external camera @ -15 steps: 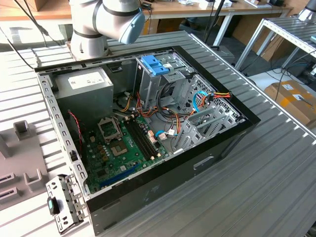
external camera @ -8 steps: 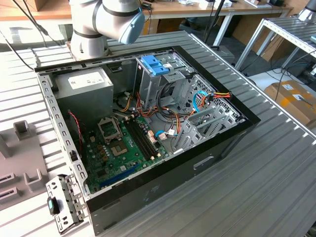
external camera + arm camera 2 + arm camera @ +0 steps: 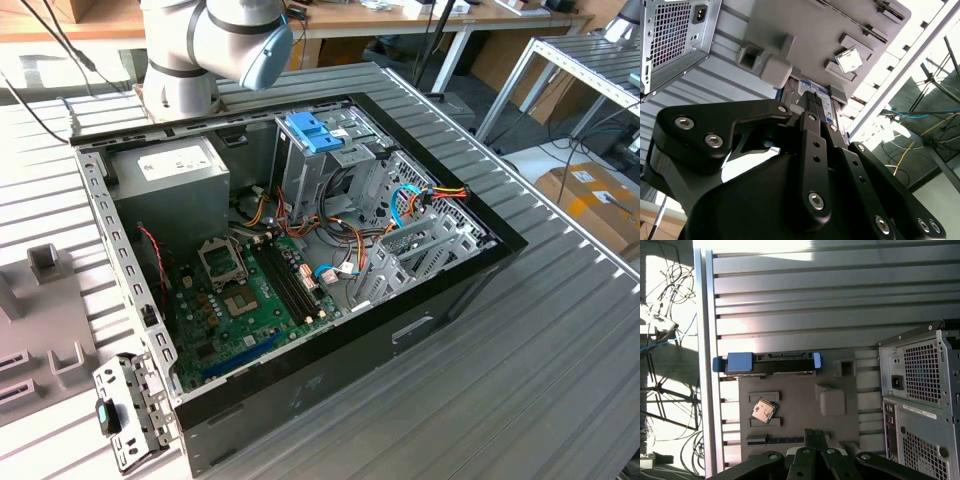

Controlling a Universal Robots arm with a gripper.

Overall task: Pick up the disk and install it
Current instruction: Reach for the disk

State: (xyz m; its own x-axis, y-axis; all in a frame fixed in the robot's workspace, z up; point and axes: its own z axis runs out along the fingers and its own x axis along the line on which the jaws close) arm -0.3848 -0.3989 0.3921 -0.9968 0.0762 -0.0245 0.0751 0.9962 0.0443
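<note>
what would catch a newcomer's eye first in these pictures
The open computer case in the exterior view, its green motherboard bare and a blue tray atop the drive cage. In the first wrist view, the disk with blue rails sits at the grey fixture plate edge, the end effector hovering apart from it.

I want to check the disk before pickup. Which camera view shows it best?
The first wrist view: the disk lies unobstructed, both blue ends visible. In the second wrist view, the end effector covers most of it.

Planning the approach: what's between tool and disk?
In the first wrist view, bare grey fixture plate up to the disk; a silver chip sits aside.
</note>
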